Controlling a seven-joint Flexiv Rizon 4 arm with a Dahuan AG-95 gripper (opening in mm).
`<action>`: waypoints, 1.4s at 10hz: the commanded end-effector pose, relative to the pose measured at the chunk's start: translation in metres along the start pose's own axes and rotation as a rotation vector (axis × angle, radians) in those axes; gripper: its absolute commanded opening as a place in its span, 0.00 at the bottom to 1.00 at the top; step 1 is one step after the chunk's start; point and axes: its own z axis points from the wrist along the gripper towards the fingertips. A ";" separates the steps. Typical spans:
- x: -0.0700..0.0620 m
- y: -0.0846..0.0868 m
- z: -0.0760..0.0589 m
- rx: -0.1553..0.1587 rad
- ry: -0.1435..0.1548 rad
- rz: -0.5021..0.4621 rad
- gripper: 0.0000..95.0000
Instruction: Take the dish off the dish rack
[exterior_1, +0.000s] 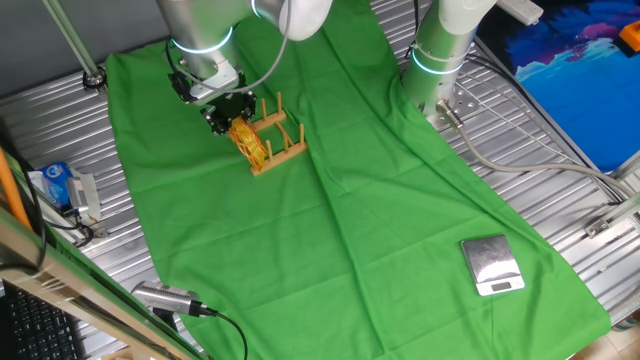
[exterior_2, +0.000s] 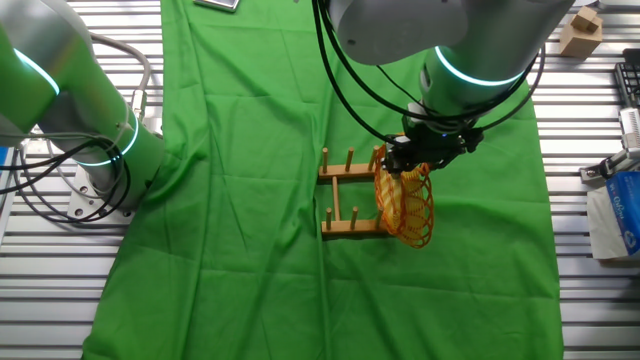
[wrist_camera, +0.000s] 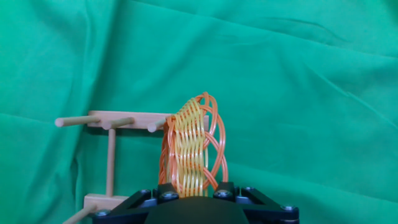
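The dish (wrist_camera: 189, 146) is a yellow wicker basket-plate with orange-red streaks. It stands on edge in the end slot of the dish rack (wrist_camera: 112, 155), a small light-brown wooden rack with upright pegs. It also shows in one fixed view (exterior_1: 249, 142) and in the other fixed view (exterior_2: 406, 205). My gripper (wrist_camera: 191, 188) is directly over the dish, its black fingers (wrist_camera: 160, 190) shut on either side of the dish's top rim. The rack (exterior_1: 277, 135) sits on the green cloth, also seen in the other fixed view (exterior_2: 348, 193). Part of the dish is hidden behind my gripper.
A square silver scale (exterior_1: 492, 265) lies on the green cloth (exterior_1: 350, 230) at the near right. A second robot base (exterior_1: 437, 60) stands at the cloth's far edge. A blue-white pack (exterior_1: 58, 185) lies off the cloth at left.
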 end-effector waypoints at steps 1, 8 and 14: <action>0.000 0.000 0.000 0.000 0.002 0.000 0.40; 0.000 0.000 0.000 -0.012 -0.008 0.011 0.40; 0.000 0.000 -0.001 -0.050 -0.027 0.045 0.40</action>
